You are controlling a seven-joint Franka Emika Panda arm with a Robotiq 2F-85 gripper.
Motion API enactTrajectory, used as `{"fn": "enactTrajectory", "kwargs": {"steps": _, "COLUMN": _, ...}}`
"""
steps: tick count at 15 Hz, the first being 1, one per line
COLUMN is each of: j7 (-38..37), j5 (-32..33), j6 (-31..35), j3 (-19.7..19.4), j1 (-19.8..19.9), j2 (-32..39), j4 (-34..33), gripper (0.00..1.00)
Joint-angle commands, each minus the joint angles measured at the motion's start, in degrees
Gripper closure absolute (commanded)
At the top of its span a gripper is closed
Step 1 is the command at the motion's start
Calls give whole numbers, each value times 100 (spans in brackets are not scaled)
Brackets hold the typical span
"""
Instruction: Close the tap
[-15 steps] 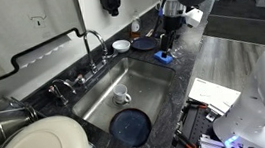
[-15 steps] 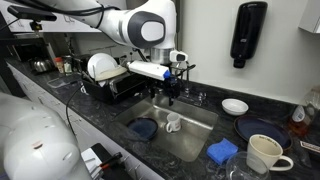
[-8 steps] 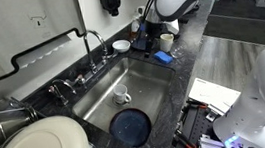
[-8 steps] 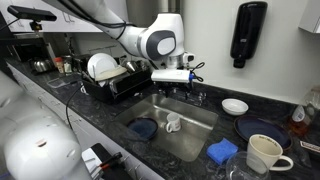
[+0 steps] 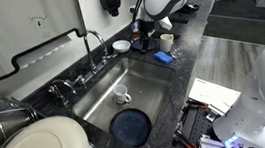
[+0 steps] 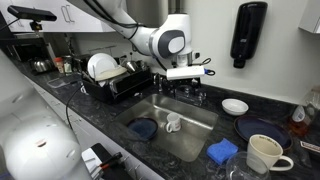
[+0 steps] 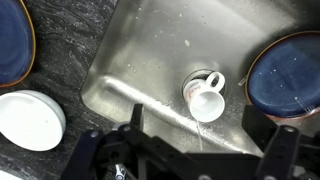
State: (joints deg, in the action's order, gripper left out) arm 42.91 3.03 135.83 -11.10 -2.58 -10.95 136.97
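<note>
The tap [image 5: 88, 49] is a slim chrome gooseneck with small levers at its base, standing behind the steel sink [image 5: 144, 83]. In an exterior view its base [image 6: 196, 94] shows just under my gripper. My gripper [image 5: 139, 41] hangs over the sink's back corner, a short way from the spout and not touching it. It also shows in an exterior view [image 6: 203, 72]. In the wrist view my gripper [image 7: 185, 156] is open and empty, its dark fingers wide apart above the basin. A thin pale line, perhaps water, runs down near the white mug [image 7: 205, 97].
In the basin lie the white mug [image 5: 122, 93] and a blue plate [image 5: 130, 127]. On the counter are a white bowl [image 5: 120, 45], a blue plate [image 6: 262, 130], a blue sponge [image 5: 164, 56] and a mug [image 6: 264, 153]. A dish rack [image 6: 112, 80] holds plates.
My arm has swung along the back of the sink toward the tap. The gripper has stayed open.
</note>
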Motion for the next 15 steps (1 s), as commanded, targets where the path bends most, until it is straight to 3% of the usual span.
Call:
{"fn": "enactTrajectory", "kwargs": {"steps": 1, "j7": 18, "j5": -37, "j6": -12, "j3": 151, "j1": 146, "j2": 2, "j4": -7, "gripper": 0}}
{"fn": "enactTrajectory", "kwargs": {"steps": 8, "j7": 693, "j5": -314, "j6": 630, "j3": 339, "j1": -67, "j2": 515, "j4": -496, "gripper": 0}}
{"fn": "enactTrajectory", "kwargs": {"steps": 12, "j7": 948, "j5": -200, "j6": 942, "j3": 387, "j1": 74, "j2": 906, "j4": -865, "gripper": 0}}
{"fn": "enactTrajectory", "kwargs": {"steps": 15, "j7": 1512, "j5": -549, "j6": 1020, "j3": 372, "j1": 187, "j2": 1320, "j4": -1278, "gripper": 0}}
